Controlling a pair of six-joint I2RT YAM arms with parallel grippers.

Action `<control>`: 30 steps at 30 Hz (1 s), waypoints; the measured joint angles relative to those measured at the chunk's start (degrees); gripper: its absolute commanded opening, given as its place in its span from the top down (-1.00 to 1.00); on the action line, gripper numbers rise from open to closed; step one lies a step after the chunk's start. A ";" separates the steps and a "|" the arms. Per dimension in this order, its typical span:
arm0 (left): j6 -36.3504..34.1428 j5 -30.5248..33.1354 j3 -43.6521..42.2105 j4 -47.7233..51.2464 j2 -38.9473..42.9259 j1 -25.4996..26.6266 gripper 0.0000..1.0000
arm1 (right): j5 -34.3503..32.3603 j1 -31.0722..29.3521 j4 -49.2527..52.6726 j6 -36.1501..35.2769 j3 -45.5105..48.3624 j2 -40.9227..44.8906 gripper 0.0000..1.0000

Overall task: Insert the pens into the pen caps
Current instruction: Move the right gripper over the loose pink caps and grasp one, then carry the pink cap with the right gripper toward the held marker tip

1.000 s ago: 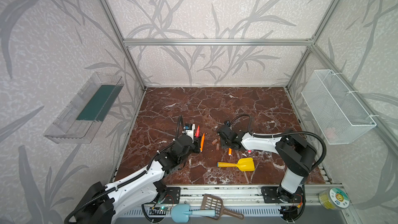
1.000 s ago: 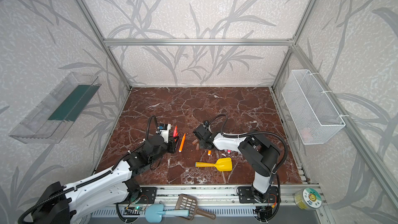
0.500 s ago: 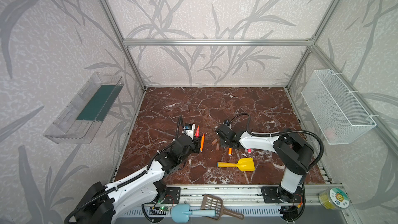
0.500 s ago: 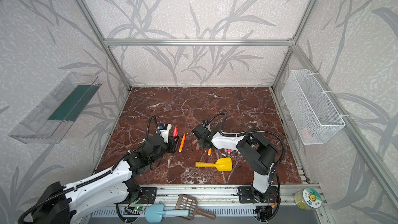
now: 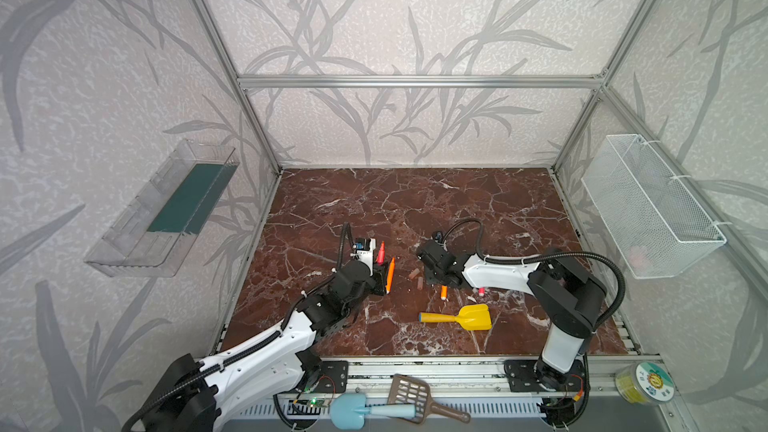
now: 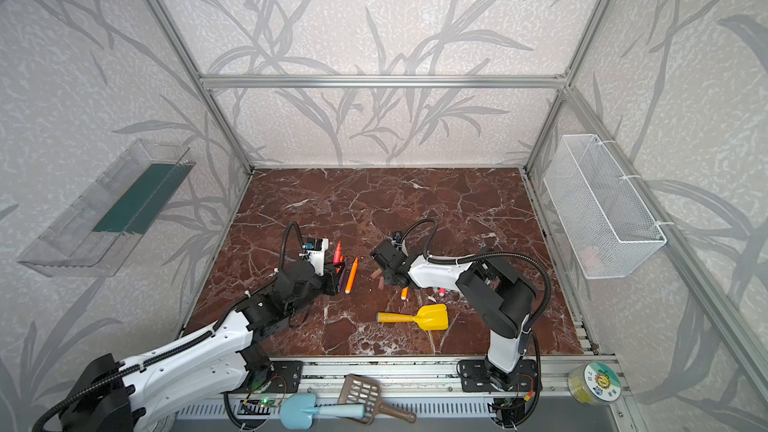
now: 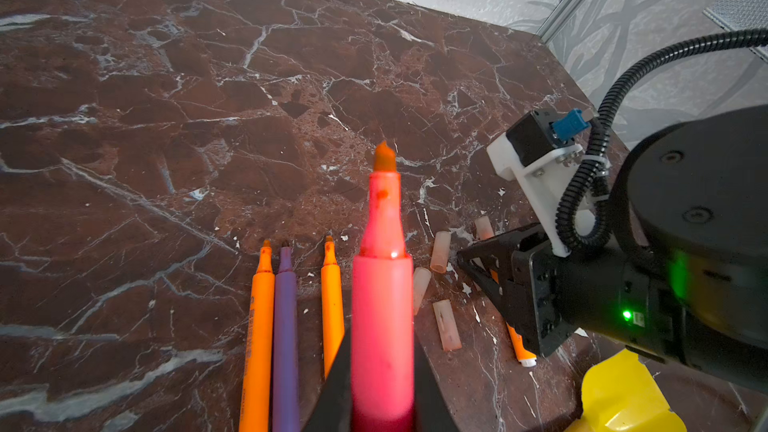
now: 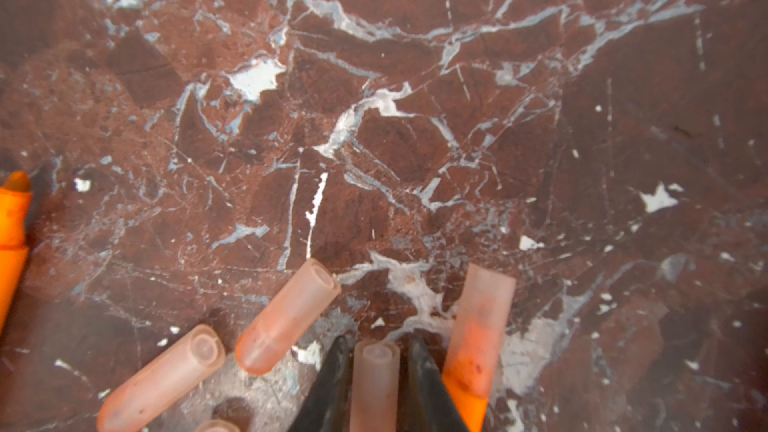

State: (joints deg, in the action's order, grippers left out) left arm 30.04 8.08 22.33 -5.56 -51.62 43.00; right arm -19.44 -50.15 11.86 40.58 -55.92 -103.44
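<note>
left hand (image 7: 381,340) grips red-pink pen (image 7: 382,284); pen cap (image 8: 374,388) sits between right hand's fingers, not yet gripped.

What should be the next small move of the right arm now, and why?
Probably close the right gripper where it is: its jaws stand either side of one pen cap lying on the table, not yet gripping it, open end outward, with loose caps close beside. The left gripper holds a red-pink pen, tip bare.

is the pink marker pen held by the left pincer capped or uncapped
Uncapped. In the left wrist view the pink marker pen in the left pincer shows a bare pointed tip; translucent pinkish caps lie loose nearby.
</note>
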 measured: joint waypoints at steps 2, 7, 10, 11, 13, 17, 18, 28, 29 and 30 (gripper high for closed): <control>0.02 -0.07 0.00 0.07 0.20 0.00 1.00 | -0.04 0.00 -0.17 0.07 0.17 0.09 0.66; 0.02 -0.24 0.00 0.02 0.22 0.00 1.00 | 0.00 0.00 -1.81 0.15 1.79 1.11 0.73; 0.02 -0.63 0.00 0.02 0.22 0.00 1.00 | 0.42 0.00 -1.92 0.33 2.54 1.86 0.75; 0.02 -0.94 0.00 0.00 0.20 0.00 1.00 | 0.66 0.00 -1.92 0.37 2.97 2.29 0.75; 0.00 -2.19 0.00 -0.22 0.04 0.00 1.00 | 1.29 -0.02 -2.05 0.52 4.07 3.69 0.75; 0.26 -5.57 0.00 -3.08 -1.79 0.02 1.00 | 2.03 -0.07 -2.56 0.66 6.47 10.12 0.78; 0.55 -6.51 0.00 -4.20 -2.60 0.13 1.00 | 2.12 -0.09 -2.84 0.81 6.78 12.07 0.77; 1.01 -7.21 4.02 -12.44 -15.82 13.05 1.00 | 2.38 -0.15 -9.55 2.29 14.40 34.38 0.82; 1.03 -7.30 4.52 -13.18 -17.03 13.60 1.00 | 2.19 -0.15 -10.60 2.51 15.74 36.48 0.83; 1.03 -7.50 5.40 -13.94 -18.58 13.97 1.00 | 2.03 -0.15 -12.26 2.69 17.42 38.97 0.82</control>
State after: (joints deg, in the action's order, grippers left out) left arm 31.07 0.58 27.73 -19.51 -70.19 56.97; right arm -17.41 -50.30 -0.40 43.27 -38.50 -64.47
